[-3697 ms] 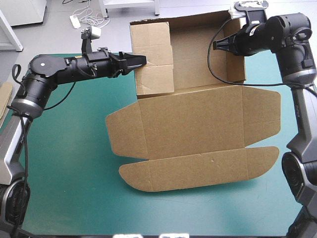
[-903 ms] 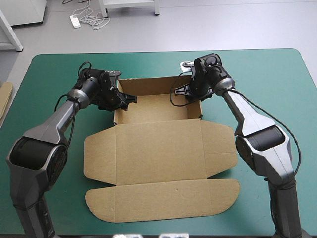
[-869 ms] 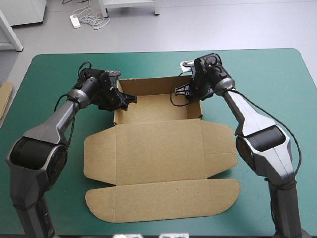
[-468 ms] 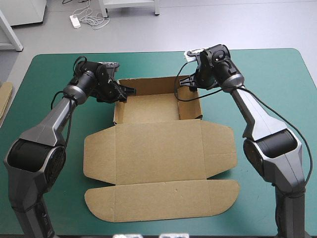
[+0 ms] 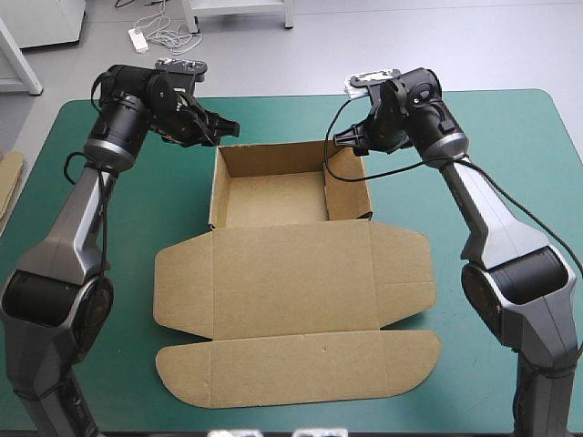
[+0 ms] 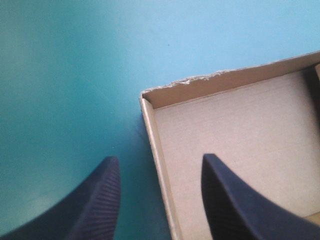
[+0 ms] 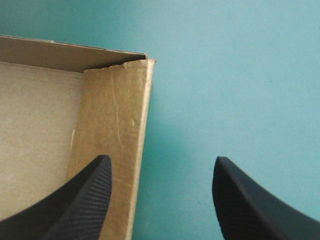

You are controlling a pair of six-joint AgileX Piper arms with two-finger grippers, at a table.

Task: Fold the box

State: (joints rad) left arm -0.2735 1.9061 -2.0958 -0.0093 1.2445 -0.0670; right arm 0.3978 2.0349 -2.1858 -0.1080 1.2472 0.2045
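Note:
The brown box [image 5: 273, 198] stands as an open tray near the far middle of the table, its walls raised. Its lid [image 5: 291, 278] and rounded front flap [image 5: 301, 369] lie flat toward the near edge. My left gripper [image 5: 225, 129] hovers open above the tray's far left corner. In the left wrist view the left gripper [image 6: 160, 159] straddles the left wall of the box [image 6: 240, 130] from above, touching nothing. My right gripper [image 5: 344, 141] hovers open over the far right corner. In the right wrist view the right gripper [image 7: 162, 158] has the box's right wall [image 7: 112, 125] under one finger.
The teal-green cover [image 5: 492, 164] lies bare to both sides of the tray and beyond it. An edge of more brown board [image 5: 7, 182] shows at the table's left edge.
Both grippers rose from the tray's side walls and drew back toward the far edge. Earlier the box was held up; it now rests on the table.

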